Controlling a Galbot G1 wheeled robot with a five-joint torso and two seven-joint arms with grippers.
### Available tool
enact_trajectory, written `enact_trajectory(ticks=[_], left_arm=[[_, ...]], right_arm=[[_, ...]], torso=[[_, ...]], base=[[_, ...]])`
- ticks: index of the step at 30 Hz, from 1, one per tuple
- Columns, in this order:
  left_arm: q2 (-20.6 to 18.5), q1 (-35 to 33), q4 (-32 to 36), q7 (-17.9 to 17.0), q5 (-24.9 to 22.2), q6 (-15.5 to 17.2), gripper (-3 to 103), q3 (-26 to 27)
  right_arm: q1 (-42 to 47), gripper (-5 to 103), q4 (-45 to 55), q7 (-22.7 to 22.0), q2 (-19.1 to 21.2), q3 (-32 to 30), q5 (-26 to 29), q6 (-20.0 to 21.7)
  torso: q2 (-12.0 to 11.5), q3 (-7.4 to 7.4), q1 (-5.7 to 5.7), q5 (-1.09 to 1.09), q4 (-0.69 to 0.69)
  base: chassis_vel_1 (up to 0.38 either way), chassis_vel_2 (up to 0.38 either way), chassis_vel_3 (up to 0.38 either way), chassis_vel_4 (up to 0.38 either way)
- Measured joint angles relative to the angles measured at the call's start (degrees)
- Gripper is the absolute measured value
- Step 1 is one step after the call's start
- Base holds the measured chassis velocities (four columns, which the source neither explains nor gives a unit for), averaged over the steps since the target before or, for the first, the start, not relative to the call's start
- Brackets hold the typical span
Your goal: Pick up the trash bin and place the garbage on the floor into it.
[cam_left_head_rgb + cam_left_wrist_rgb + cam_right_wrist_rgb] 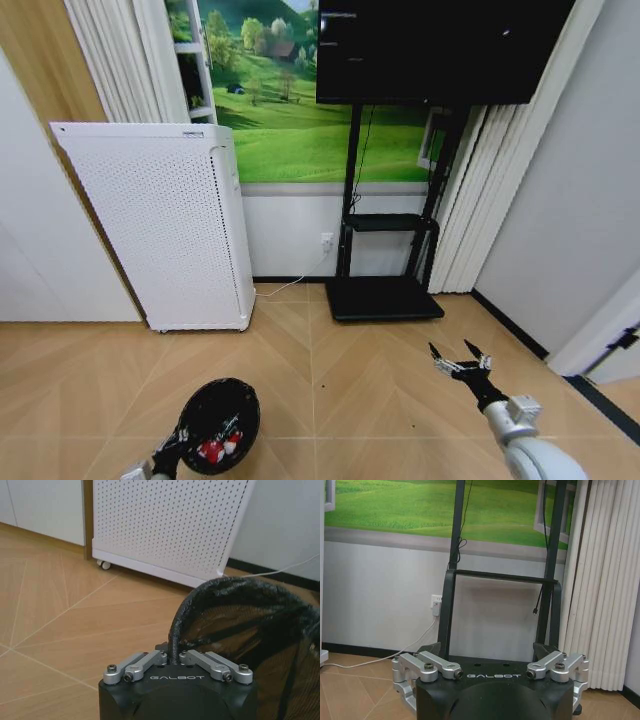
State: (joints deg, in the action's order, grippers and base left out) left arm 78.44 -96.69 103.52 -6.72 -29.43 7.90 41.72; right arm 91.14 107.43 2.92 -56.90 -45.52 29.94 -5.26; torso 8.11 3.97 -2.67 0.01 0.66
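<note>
The black mesh trash bin [220, 422] hangs low at the left of the head view, its mouth facing up. Red-and-white garbage [218, 446] lies inside it. My left gripper [180, 440] is shut on the bin's rim, and the left wrist view shows the rim [174, 630] pinched between the closed fingers with the mesh wall [250, 630] beyond. My right gripper [461, 360] is held out over the floor at the right, fingers spread open and empty. In the right wrist view the right gripper [490, 652] is spread wide and faces the TV stand.
A tall white perforated appliance [165, 230] on casters stands against the left wall. A black TV stand [385, 290] with a flat base sits ahead, a white cable [290, 285] running to a wall socket. Curtains [480, 200] hang right. Wooden floor [350, 380] lies between.
</note>
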Motion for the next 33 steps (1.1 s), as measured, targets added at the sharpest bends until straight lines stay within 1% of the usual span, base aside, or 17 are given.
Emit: enact_trajectory(ticks=[5,10,11,13,14,16,18,21,22,24,25,27,28,30,31,33], left_arm=[[-0.1,0.2,-1.2,0.1,0.0,-0.1,5,0.4],[-0.1,0.0,-0.7,-0.1,-0.1,0.0,5,0.5],[-0.1,0.0,-0.5,-0.1,-0.1,0.1,2,0.5],[-0.2,-0.3,0.8,-0.3,-0.1,0.3,11,0.6],[-0.2,-0.3,0.8,-0.3,-0.1,0.3,11,0.6],[-0.3,-0.5,1.8,-0.5,-0.2,0.3,22,0.9],[-0.3,-0.6,2.2,-0.5,-0.2,0.3,22,1.0],[-0.6,-0.5,3.0,-0.4,-0.1,0.3,37,1.3],[-0.6,-0.5,3.0,-0.4,-0.1,0.3,37,1.3],[-0.7,-0.2,3.1,-0.4,0.0,0.3,48,1.4],[-0.7,-0.2,3.1,-0.4,0.0,0.3,48,1.4],[-0.9,0.0,3.4,-0.3,0.4,0.3,59,1.5],[-0.9,0.0,3.4,-0.3,0.4,0.3,59,1.5],[-1.0,-0.1,4.2,0.0,1.1,0.3,70,1.8],[-1.0,-0.1,4.2,0.0,1.1,0.3,70,1.8],[-1.6,-0.4,6.5,1.1,3.8,-0.2,81,3.3]], right_arm=[[0.0,100,0.0,0.0,0.0,0.0,0.0,0.0],[0.0,100,0.0,0.0,0.0,0.0,0.0,0.0],[0.0,100,0.0,0.0,0.0,0.0,0.0,0.0],[0.0,100,0.0,0.0,0.0,0.0,0.0,0.0],[0.0,100,0.0,0.0,0.0,0.0,0.0,0.0],[0.0,100,0.0,0.0,0.0,0.0,0.0,0.0],[0.0,100,0.0,0.0,0.0,0.0,0.0,0.0],[0.0,100,0.0,0.0,0.0,0.0,0.0,0.0],[0.0,100,0.0,0.0,0.0,0.0,0.0,0.0],[0.0,100,0.0,0.0,0.0,0.0,0.0,0.0],[0.0,100,0.0,0.0,0.0,0.0,0.0,0.0],[0.0,100,0.0,0.0,0.0,0.0,0.0,0.0],[0.0,100,0.0,0.0,0.0,0.0,0.0,0.0],[0.0,100,0.0,0.0,0.0,0.0,0.0,0.0],[0.0,100,0.0,0.0,0.0,0.0,0.0,0.0],[0.0,100,0.0,0.0,0.0,0.0,0.0,0.0]], torso=[[0.0,0.0,0.0,0.0,-0.01],[0.0,0.0,0.0,-0.02,0.0],[0.0,0.0,0.0,-0.02,0.0],[0.0,0.0,0.0,-0.01,0.0],[0.0,0.0,0.0,-0.01,0.0],[0.0,0.0,0.0,-0.01,0.0],[0.0,0.0,0.0,-0.01,-0.01],[0.0,0.0,0.0,-0.01,0.0],[0.0,0.0,0.0,-0.01,0.0],[0.0,0.0,0.0,-0.01,0.0],[0.0,0.0,0.0,-0.01,0.0],[0.0,0.0,0.0,-0.01,0.0],[0.0,0.0,0.0,-0.01,0.0],[0.0,0.0,0.0,-0.01,0.0],[0.0,0.0,0.0,-0.01,0.0],[0.0,0.0,0.0,-0.01,0.0]], base=[[0.0,0.0,0.0,0.0],[0.0,0.0,0.0,0.0],[0.0,0.0,0.0,0.0],[0.0,0.0,0.0,0.0],[0.0,0.0,0.0,0.0],[0.0,0.0,0.0,0.0],[0.0,0.0,0.0,0.0],[0.0,0.0,0.0,0.0],[0.0,0.0,0.0,0.0],[0.0,0.0,0.0,0.0],[0.0,0.0,0.0,0.0],[0.0,0.0,0.0,0.0],[0.0,0.0,0.0,0.0],[0.0,0.0,0.0,0.0],[0.0,0.0,0.0,0.0],[0.0,0.0,0.0,0.0]])
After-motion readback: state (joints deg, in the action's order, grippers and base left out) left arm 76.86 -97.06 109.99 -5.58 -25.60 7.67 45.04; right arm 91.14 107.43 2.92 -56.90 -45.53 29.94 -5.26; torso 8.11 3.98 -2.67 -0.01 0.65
